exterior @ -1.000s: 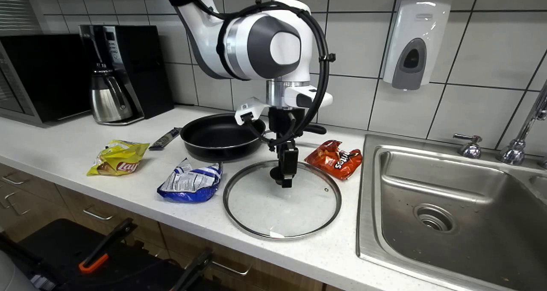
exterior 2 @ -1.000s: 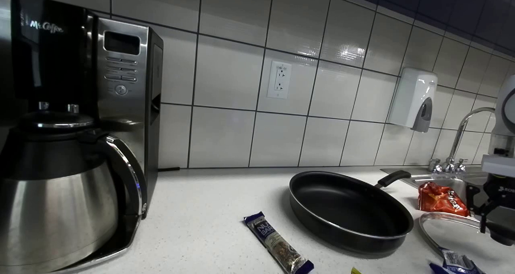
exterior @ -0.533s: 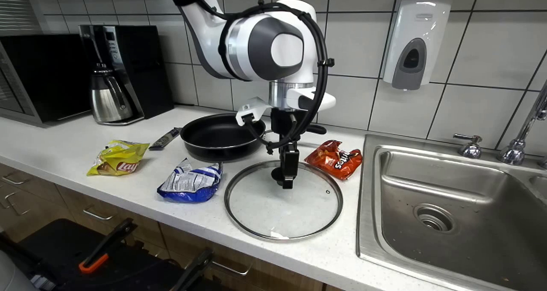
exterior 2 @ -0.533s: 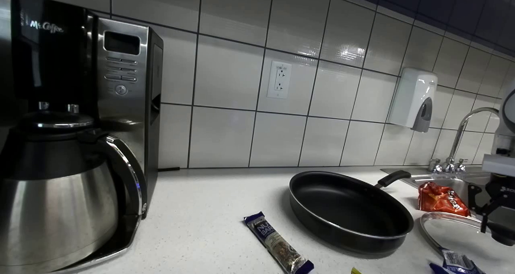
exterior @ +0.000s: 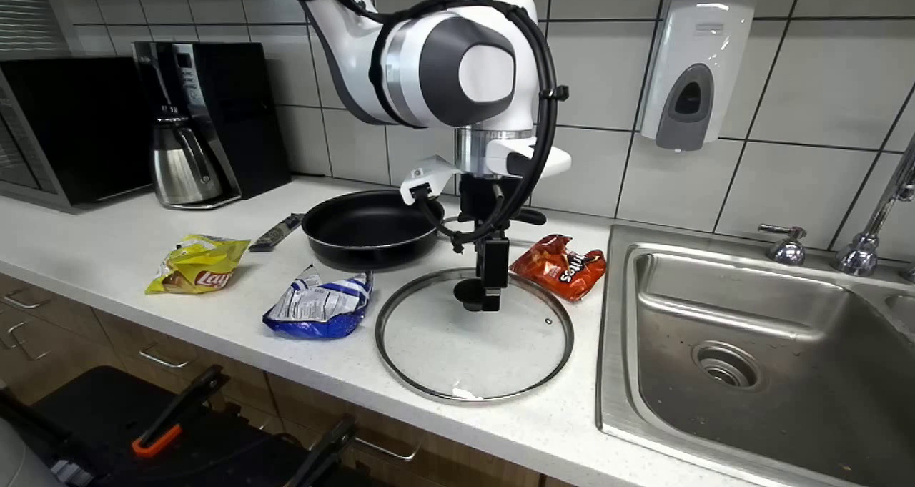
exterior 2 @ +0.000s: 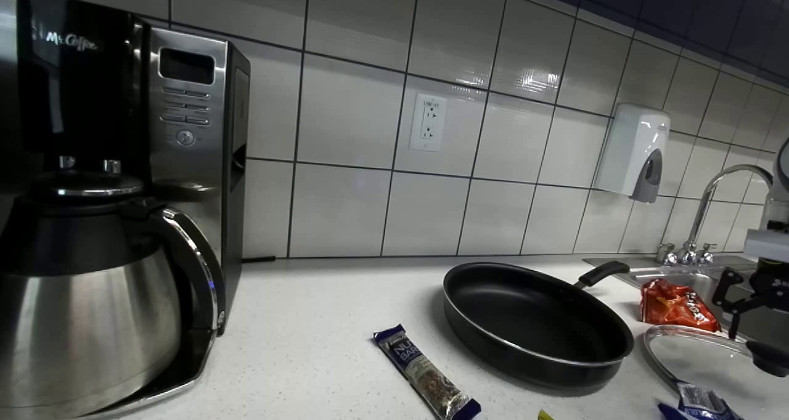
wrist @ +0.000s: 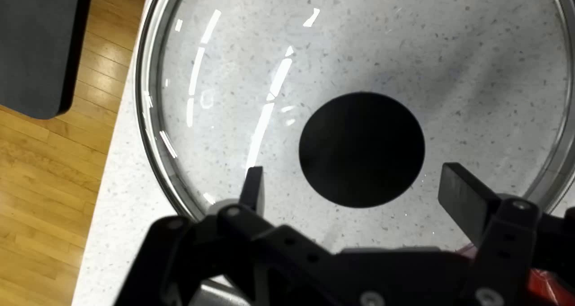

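My gripper [exterior: 492, 299] is open and empty above a round glass lid [exterior: 429, 351] with a steel rim, lying flat on the counter. In the wrist view the jaws [wrist: 352, 173] stand wide apart. The lid's black round knob [wrist: 362, 148] lies ahead of the fingertips, with gaps on both sides. In an exterior view the fingers overlap the knob [exterior: 468, 295] in front of the camera. In an exterior view a finger [exterior 2: 733, 324] stands apart from the knob [exterior 2: 768, 358] and higher; the rest of the gripper is cut off by the frame edge.
A black pan [exterior: 372, 229] stands behind the lid. A red Doritos bag [exterior: 561, 267] lies at its back right, a blue bag [exterior: 322, 305] at its left. A yellow Lay's bag [exterior: 199, 264], nut bar [exterior 2: 425, 370] and coffee maker [exterior 2: 191, 130] are farther left. A sink [exterior: 736, 315] is right.
My gripper has moved right and then up, away from the knob, in an exterior view. The lid shifted very slightly right between the earlier frames, then stayed still.
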Controlling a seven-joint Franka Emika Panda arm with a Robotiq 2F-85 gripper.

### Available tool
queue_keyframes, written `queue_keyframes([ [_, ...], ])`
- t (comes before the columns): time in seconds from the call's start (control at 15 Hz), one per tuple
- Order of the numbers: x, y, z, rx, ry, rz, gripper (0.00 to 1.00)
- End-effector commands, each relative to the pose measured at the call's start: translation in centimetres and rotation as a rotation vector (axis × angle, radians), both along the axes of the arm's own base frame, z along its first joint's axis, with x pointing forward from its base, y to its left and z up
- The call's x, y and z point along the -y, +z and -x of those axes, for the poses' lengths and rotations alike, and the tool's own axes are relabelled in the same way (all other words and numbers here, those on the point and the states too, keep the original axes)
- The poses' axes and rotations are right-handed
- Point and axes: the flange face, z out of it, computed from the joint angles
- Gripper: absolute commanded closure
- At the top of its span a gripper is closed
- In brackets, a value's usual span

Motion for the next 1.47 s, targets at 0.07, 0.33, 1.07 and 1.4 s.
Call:
queue_keyframes([
  [0.07, 1.3, 2.2, -0.6, 0.037, -0.010, 0.030, 0.00],
  [0.33, 3.2, 3.3, -2.2, 0.072, -0.035, 0.059, 0.00],
  [1.07, 4.7, 4.3, -3.1, 0.099, -0.047, 0.069, 0.00],
  [1.4, 4.5, 4.2, -3.4, 0.101, -0.059, 0.066, 0.00],
])
